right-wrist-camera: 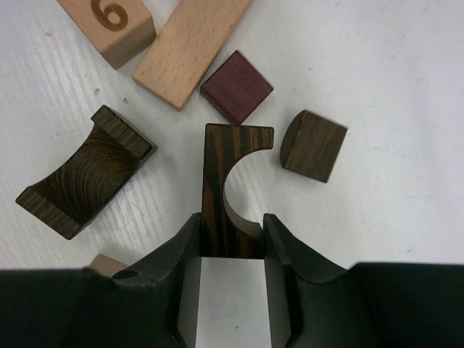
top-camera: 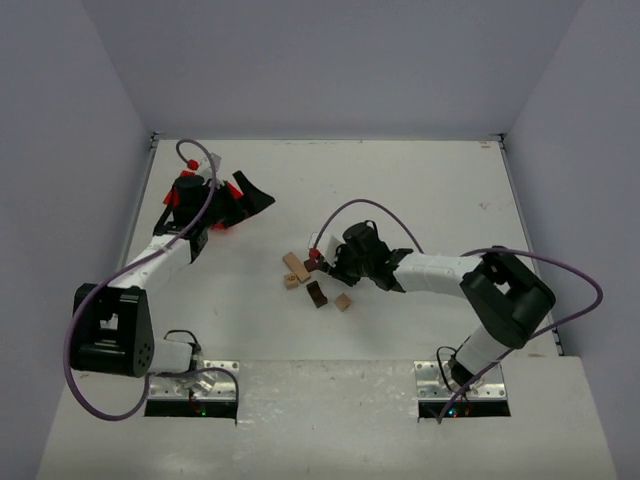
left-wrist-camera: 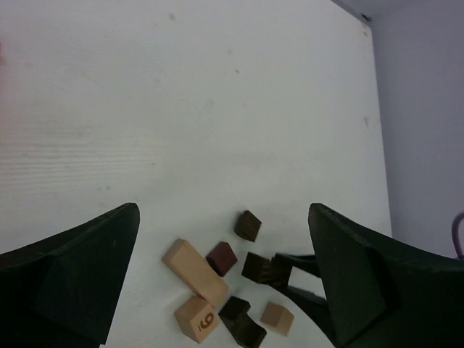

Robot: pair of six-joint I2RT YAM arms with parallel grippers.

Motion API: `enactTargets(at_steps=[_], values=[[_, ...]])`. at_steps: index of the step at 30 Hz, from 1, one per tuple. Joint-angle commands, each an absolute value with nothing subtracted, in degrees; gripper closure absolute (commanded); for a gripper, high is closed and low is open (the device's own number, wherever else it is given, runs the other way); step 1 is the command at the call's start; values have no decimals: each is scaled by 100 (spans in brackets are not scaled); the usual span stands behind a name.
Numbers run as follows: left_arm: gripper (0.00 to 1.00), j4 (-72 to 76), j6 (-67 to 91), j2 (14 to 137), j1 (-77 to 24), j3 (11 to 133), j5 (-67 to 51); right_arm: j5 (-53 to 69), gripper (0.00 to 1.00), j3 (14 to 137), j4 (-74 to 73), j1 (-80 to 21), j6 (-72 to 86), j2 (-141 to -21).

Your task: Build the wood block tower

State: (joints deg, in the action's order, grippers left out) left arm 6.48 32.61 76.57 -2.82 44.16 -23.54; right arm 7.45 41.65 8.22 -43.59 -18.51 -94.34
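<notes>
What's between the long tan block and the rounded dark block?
A reddish-purple cube, seen in the right wrist view, between the long tan block and the rounded dark block.

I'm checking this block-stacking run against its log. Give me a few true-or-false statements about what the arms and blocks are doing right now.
1. The right pincer grips a dark arch block. True.
2. The left pincer holds a block. False: it is open and empty.
3. Some blocks are already stacked. False: they lie scattered on the table, none visibly on another.
4. One tan block bears a number. True.
</notes>
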Motion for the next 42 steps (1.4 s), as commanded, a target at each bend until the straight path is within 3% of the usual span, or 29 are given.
enactTargets(at_steps=[1, 4, 8, 13, 16, 19, 24, 27, 29, 32, 36, 38, 40, 41, 42], values=[[0, 1784, 3146, 7940, -803, 4381, -4222, 647, 91, 3927, 1690, -4395, -2483, -8466], [0, 2264, 3220, 8270, -1327, 4515, -5378, 788, 92, 3630, 2175, -4395, -2687, -7931], [3, 2361, 3175, 8561, -1758, 4665, -5512, 897, 92, 3388, 2255, -4393, -2844, -7485], [20, 2581, 3211, 8754, -1978, 4737, -5827, 949, 92, 3249, 2094, -4395, -2959, -7122], [39, 2587, 3196, 8777, -2074, 4772, -5766, 964, 92, 3249, 2022, -4395, -2971, -7017], [51, 2584, 3199, 8833, -2118, 4807, -5710, 1034, 92, 3243, 1975, -4386, -2962, -6979], [52, 2528, 3129, 8997, -2235, 4919, -5739, 1119, 92, 3267, 1916, -4389, -2962, -6949], [59, 2511, 3078, 9015, -2281, 4942, -5743, 1097, 92, 3272, 1896, -4395, -2971, -6932], [67, 2505, 3059, 9000, -2294, 4948, -5714, 1116, 92, 3287, 1873, -4386, -2971, -6926], [98, 2457, 3010, 8956, -2303, 4944, -5687, 1060, 91, 3283, 1885, -4386, -2953, -6926], [100, 2433, 2907, 8874, -2303, 4922, -5584, 1045, 86, 3373, 1728, -4394, -2889, -6973], [100, 2356, 2787, 8789, -2303, 4913, -5276, 1011, 58, 3489, 1600, -4394, -2752, -7049], [100, 2221, 2656, 8648, -2303, 4864, -4822, 949, 15, 3553, 1554, -4395, -2610, -7088], [100, 2102, 2569, 8550, -2303, 4833, -4348, 932, 2, 3579, 1507, -4395, -2552, -7095], [100, 1977, 2497, 8466, -2303, 4803, -3831, 932, 1, 3585, 1441, -4395, -2534, -7078]])
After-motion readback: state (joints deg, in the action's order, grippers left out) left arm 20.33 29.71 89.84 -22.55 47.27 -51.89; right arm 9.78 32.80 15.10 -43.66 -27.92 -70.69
